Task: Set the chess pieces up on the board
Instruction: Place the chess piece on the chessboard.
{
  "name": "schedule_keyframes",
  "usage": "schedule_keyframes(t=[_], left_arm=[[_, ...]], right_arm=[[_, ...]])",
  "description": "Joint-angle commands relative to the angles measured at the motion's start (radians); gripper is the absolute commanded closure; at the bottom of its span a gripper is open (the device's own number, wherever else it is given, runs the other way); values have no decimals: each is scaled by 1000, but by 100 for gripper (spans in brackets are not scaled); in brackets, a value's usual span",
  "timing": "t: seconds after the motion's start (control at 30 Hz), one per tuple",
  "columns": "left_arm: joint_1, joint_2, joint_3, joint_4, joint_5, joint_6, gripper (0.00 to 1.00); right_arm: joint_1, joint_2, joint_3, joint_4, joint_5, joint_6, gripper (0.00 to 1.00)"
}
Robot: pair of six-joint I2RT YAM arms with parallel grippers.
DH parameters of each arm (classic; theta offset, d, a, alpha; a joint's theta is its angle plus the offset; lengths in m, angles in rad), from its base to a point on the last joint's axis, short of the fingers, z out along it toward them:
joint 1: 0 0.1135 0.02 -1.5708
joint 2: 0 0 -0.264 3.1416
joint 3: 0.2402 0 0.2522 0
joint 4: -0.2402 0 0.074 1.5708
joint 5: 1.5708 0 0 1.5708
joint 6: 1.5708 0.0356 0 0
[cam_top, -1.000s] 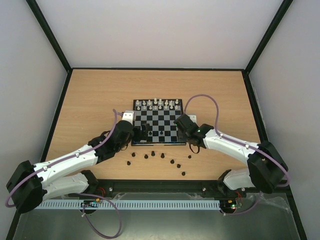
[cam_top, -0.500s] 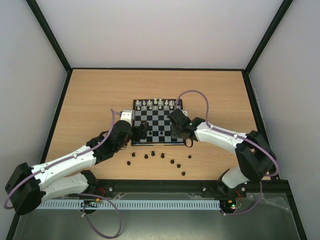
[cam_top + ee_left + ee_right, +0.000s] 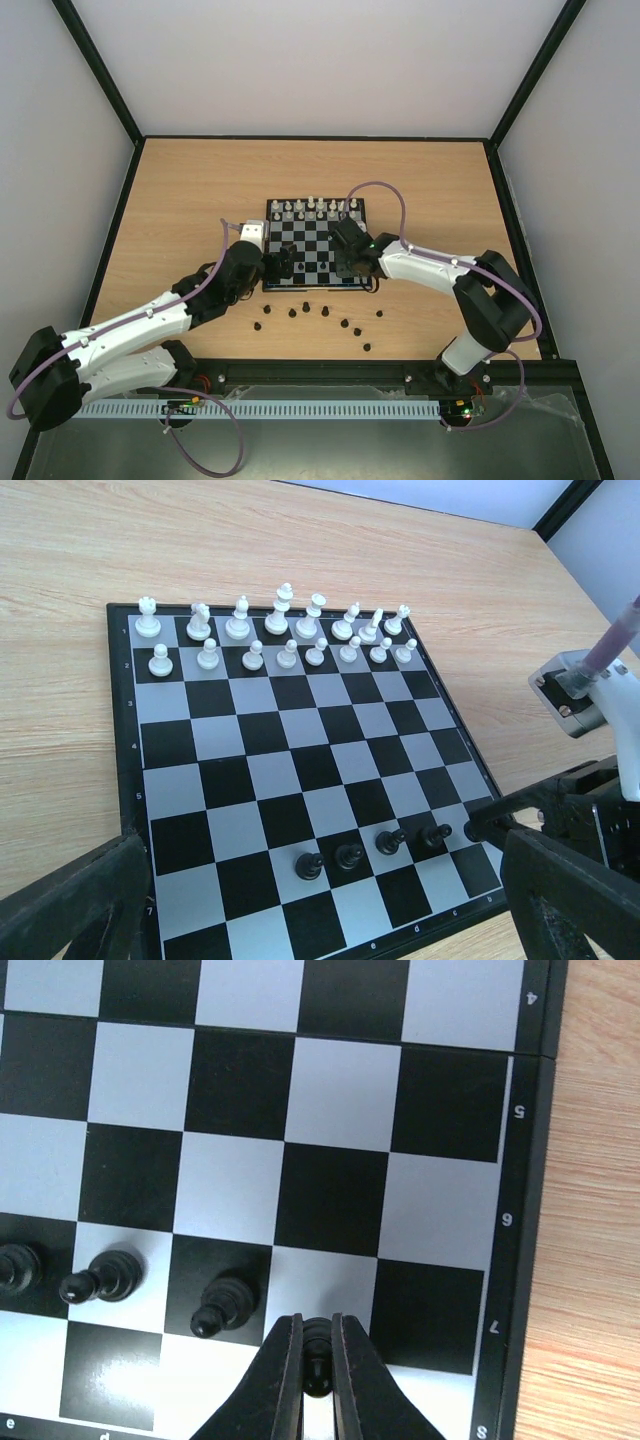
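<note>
The board [image 3: 312, 243] lies mid-table. My right gripper [image 3: 316, 1338] is shut on a black pawn [image 3: 317, 1360], over a pale square in the seventh row, second from the board's right edge [image 3: 522, 1260]. Whether the pawn touches the square I cannot tell. Four black pawns [image 3: 225, 1305] stand in that row to its left. The left wrist view shows several black pawns [image 3: 348, 856] in that row and the right gripper's fingers [image 3: 500, 815] at the row's end. My left gripper [image 3: 320, 905] is open and empty above the board's near edge [image 3: 283, 263].
White pieces [image 3: 312, 208] fill the board's two far rows, also in the left wrist view [image 3: 280, 630]. Several loose black pieces [image 3: 326, 310] lie in an arc on the wooden table [image 3: 180, 200] just in front of the board. Black frame rails border the table.
My right gripper has moved left from the board's near right corner to over the seventh row, carrying the pawn. My left gripper has hardly moved.
</note>
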Motion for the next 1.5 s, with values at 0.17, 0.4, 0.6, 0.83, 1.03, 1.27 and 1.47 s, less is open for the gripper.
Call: schedule_keyframes(t=[0.17, 0.4, 0.6, 0.83, 1.03, 1.27, 1.47], left_arm=[[5, -25, -14, -12, -14, 9, 1], [7, -22, -14, -12, -17, 10, 1], [7, -21, -14, -12, -16, 8, 1], [8, -22, -15, -13, -17, 8, 1], [8, -19, -15, -15, -20, 6, 1], [23, 1, -10, -33, -69, 3, 1], [43, 34, -4, -43, -104, 2, 1]], right_arm=[[8, 59, 36, -1, 24, -17, 99], [8, 76, 41, -3, 36, -17, 94], [9, 74, 43, -3, 42, -19, 89], [8, 53, 41, 5, 30, -23, 77], [8, 9, 29, 8, 36, -34, 61], [9, -128, -27, 8, 76, -37, 36], [7, -214, -54, -24, 101, -38, 1]])
